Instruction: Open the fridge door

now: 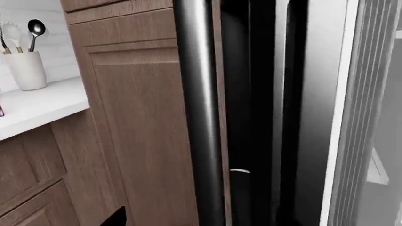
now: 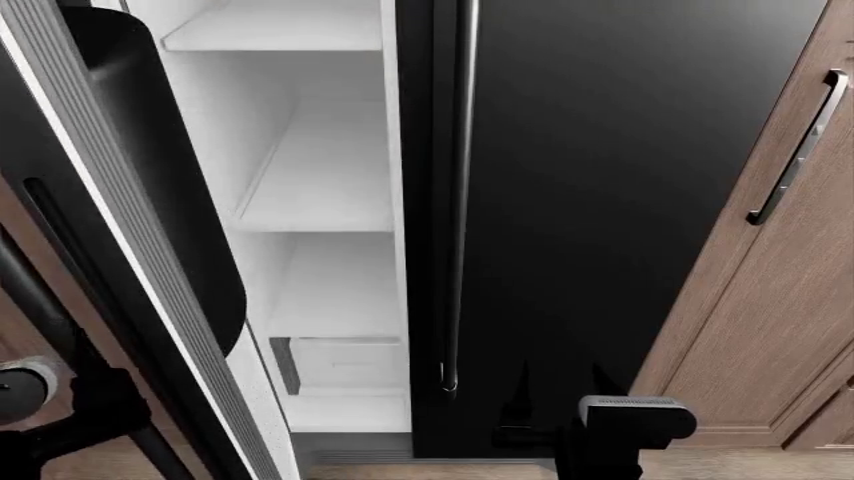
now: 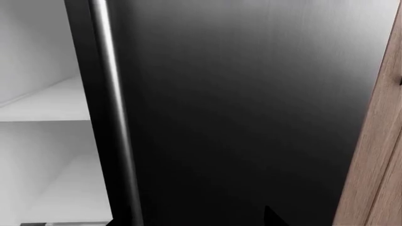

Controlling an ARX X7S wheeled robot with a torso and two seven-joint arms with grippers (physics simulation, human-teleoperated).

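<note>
Fridge (image 2: 601, 180) left door (image 2: 120, 270) swung open, white shelves (image 2: 320, 200) showing; right door shut. Left arm (image 2: 67, 410) near door's outer side. Right gripper's jaws visible, open; can't tell the left jaws' state.

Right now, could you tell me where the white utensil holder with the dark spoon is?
In the left wrist view, the white utensil holder stands on the white countertop, against the pale wall, beside the tall brown wooden cabinet next to the glossy black fridge.

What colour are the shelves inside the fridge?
White shelves in the fridge, clearest in the head view.
</note>
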